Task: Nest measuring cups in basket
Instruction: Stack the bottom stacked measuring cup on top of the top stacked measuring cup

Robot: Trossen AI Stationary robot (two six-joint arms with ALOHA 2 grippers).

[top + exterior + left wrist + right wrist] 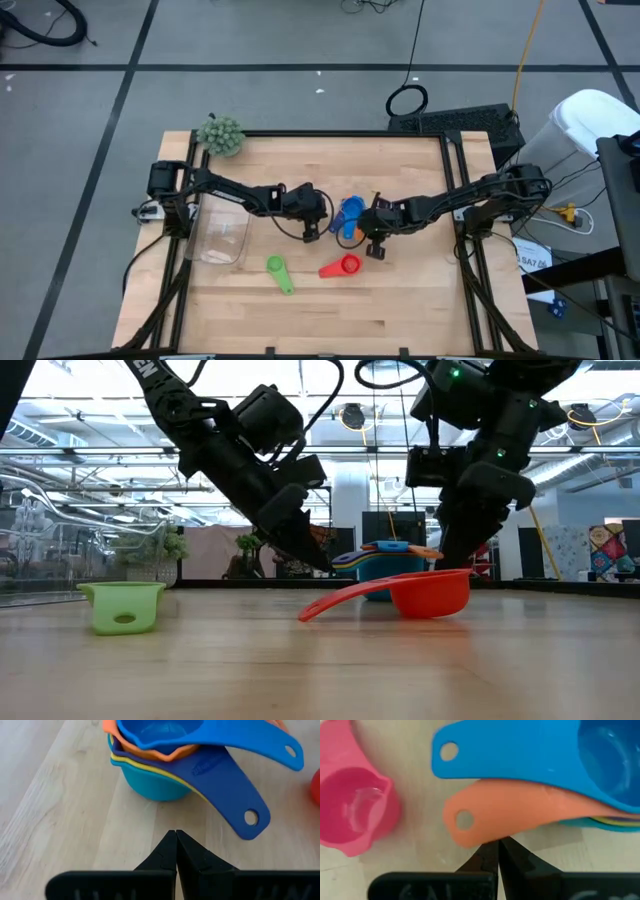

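**Both grippers closed beside a stack of cups at mid-table**

Take the stack of cups [350,214] as the landmark; it sits on the wooden table [400,310] near the middle. Nested in it, top to bottom, are a light blue cup [165,732], an orange cup [520,812], a dark blue cup [220,785], a yellow one, and another light blue one.

The left gripper [312,232] is just to the stack's left, fingers pressed together on nothing. The right gripper [376,246] is just to its right, also closed and empty, its tips at the orange handle.

Nearer the table's front edge than the stack lie the red cup [342,266] and, further left, the green cup [279,272].

Well left of the stack is the clear basket [222,238], with no cup in it. Beyond, at the far left corner, is a fuzzy green ball [220,135].
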